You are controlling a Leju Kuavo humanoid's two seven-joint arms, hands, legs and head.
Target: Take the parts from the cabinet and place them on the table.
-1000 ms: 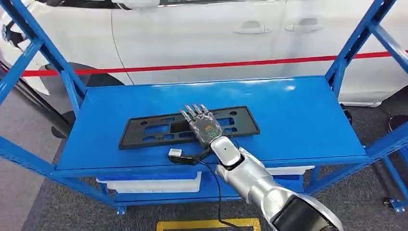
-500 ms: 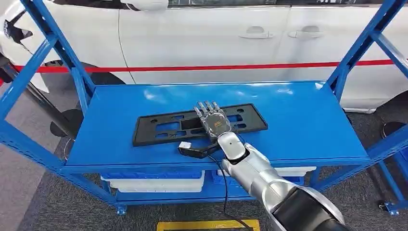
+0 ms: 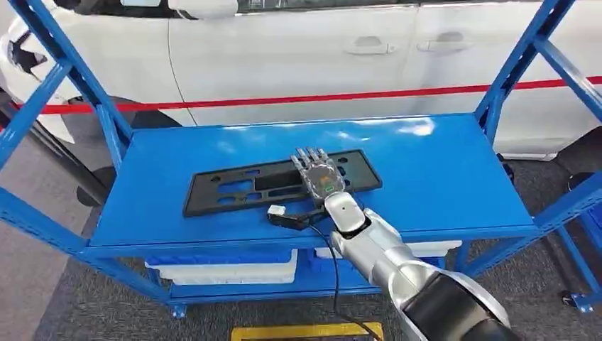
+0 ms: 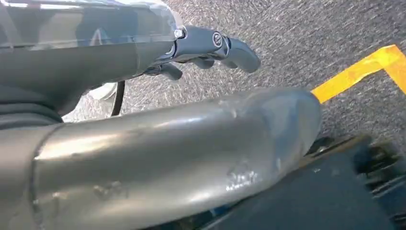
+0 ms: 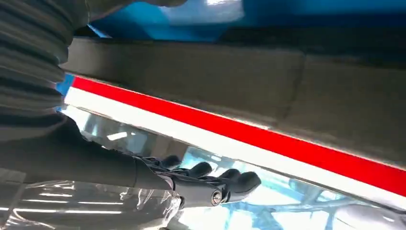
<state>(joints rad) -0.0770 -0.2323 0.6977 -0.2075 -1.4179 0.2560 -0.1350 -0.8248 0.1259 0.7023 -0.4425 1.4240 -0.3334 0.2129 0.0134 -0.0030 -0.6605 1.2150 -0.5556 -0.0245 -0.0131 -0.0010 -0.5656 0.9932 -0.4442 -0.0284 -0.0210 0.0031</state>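
A long black plastic plate [image 3: 234, 188] with several cut-outs lies flat on the top shelf of the blue cabinet [image 3: 440, 177]. My right hand [image 3: 319, 174] hovers palm down above the plate's right part, fingers stretched forward and slightly apart over it. In the right wrist view the right hand [image 5: 206, 184] has its dark fingers extended with nothing between them. Whether the thumb hooks the plate's near edge is hidden. My left hand [image 4: 206, 45] hangs over the grey floor, fingers loose and holding nothing.
Blue uprights [image 3: 78, 78] and slanted braces [image 3: 522, 64] frame the shelf on both sides. White bins [image 3: 227, 266] sit on the lower shelf. A white car with a red stripe [image 3: 298, 57] stands close behind. Yellow tape [image 3: 305, 330] marks the floor in front.
The whole picture has shifted a little as the camera moved. My right hand has moved above the plate toward its right end and a bit further over it. The plate still lies on the shelf.
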